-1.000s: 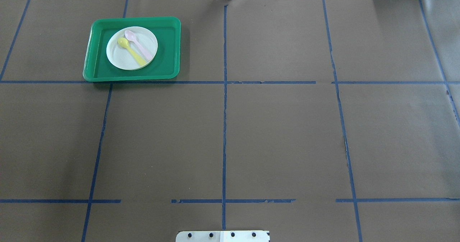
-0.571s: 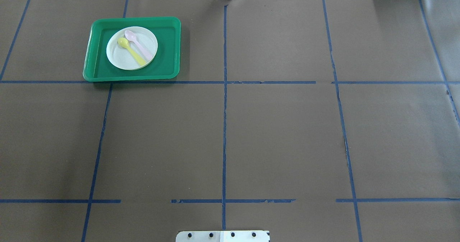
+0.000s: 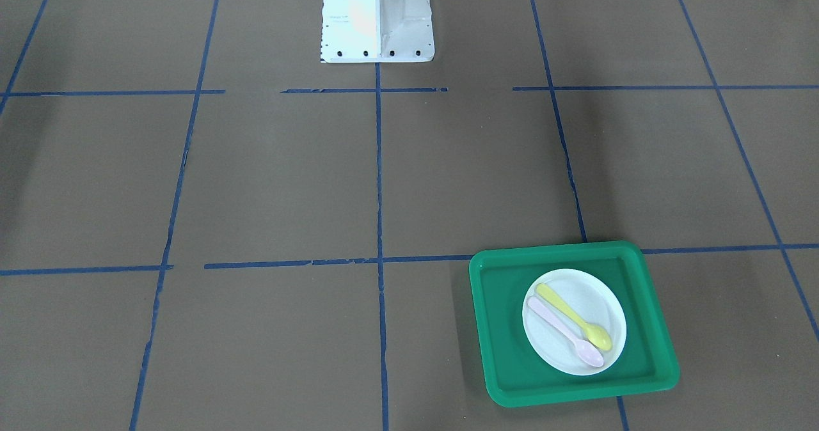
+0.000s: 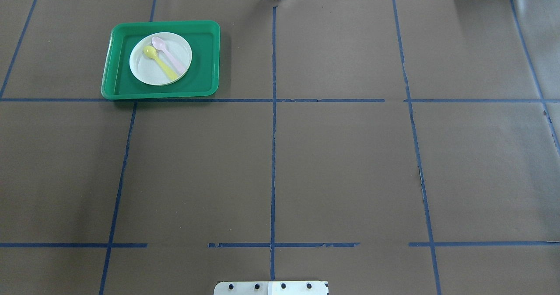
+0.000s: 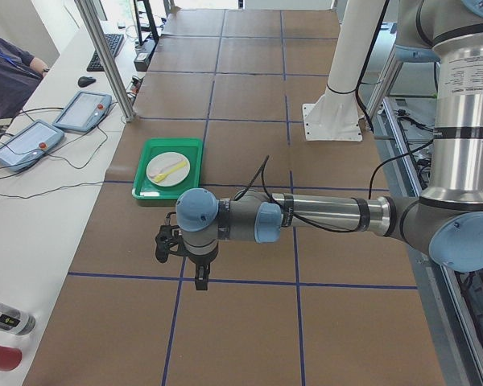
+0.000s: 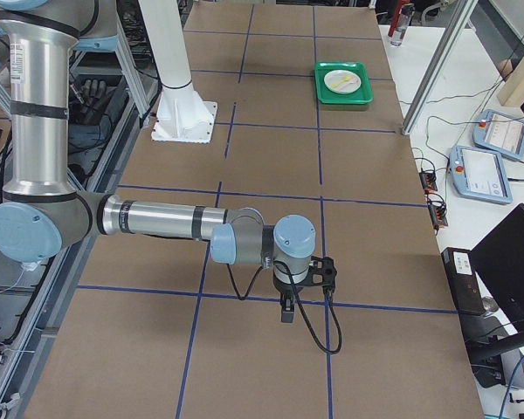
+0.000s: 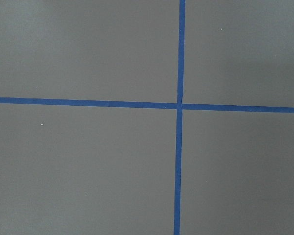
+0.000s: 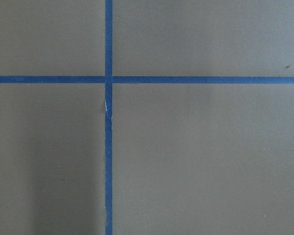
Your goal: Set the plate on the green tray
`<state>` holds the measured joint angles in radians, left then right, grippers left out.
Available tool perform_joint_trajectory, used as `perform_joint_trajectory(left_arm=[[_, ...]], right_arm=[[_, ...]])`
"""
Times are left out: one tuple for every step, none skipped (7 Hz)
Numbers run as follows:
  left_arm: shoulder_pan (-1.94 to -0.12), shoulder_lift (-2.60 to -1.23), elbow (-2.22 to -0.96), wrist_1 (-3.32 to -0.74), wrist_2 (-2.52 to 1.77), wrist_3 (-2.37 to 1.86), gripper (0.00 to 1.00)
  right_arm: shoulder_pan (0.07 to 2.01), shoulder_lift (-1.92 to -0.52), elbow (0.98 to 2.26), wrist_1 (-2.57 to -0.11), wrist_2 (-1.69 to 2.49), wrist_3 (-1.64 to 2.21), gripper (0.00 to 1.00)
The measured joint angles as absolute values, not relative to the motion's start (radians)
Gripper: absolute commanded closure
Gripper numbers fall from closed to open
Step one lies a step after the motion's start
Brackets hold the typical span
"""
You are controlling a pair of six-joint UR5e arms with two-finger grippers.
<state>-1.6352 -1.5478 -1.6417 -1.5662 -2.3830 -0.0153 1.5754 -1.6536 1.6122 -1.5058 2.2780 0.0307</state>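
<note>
Frankly, left gripper (image 5: 200,277) and right gripper (image 6: 286,312) (side views only) unreadable; plate (image 4: 148,72) on green tray (image 4: 204,74).

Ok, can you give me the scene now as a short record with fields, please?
plate: lies flat inside the tray
on plate: yellow spoon and pink spoon, side by side
left claw: above the table, away from tray; open or shut unclear
right claw: same
task: looks done
</note>
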Motion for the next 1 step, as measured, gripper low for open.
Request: perform_joint_trajectory(left_arm=[[-1.635,-1.548,-1.638,-1.567,-2.383,-0.015,0.00]], right_arm=[[1.575,-1.654,1.612,-1.506,2.278,0.031,0.00]])
